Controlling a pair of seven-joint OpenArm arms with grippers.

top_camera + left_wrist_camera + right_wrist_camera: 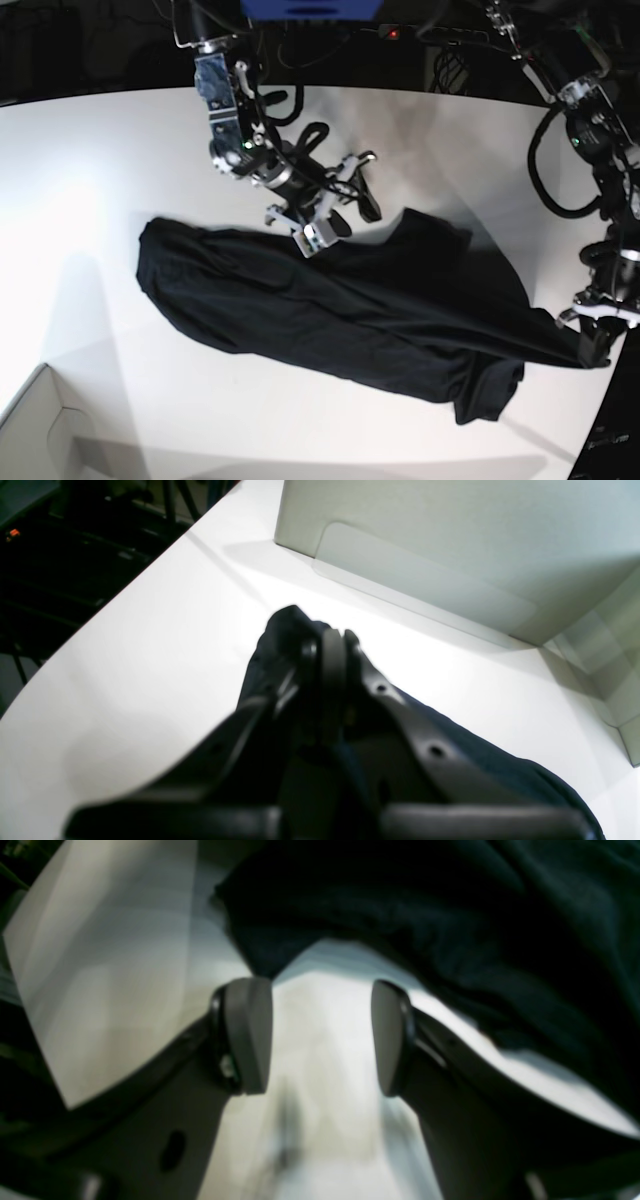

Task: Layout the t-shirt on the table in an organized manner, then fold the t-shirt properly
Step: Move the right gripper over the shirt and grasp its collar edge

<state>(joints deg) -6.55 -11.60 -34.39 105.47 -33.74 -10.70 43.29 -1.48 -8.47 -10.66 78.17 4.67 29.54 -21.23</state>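
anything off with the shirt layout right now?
Yes. The t-shirt lies diagonally across the table, bunched and wrinkled rather than flat. One corner is stretched to a point at the table's edge, pinched in the shut left gripper. The right gripper hangs open above the upper edge, holding nothing.

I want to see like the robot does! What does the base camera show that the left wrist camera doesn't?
Only the base view shows the whole black t-shirt spread across the table, both arms, and the right claw open above the cloth, holding nothing.

Only the left wrist view shows, up close, the left claw pinched shut on a bunch of shirt fabric, with the white box right behind it.

Both show the black t-shirt, the white table, the left claw and a white box.
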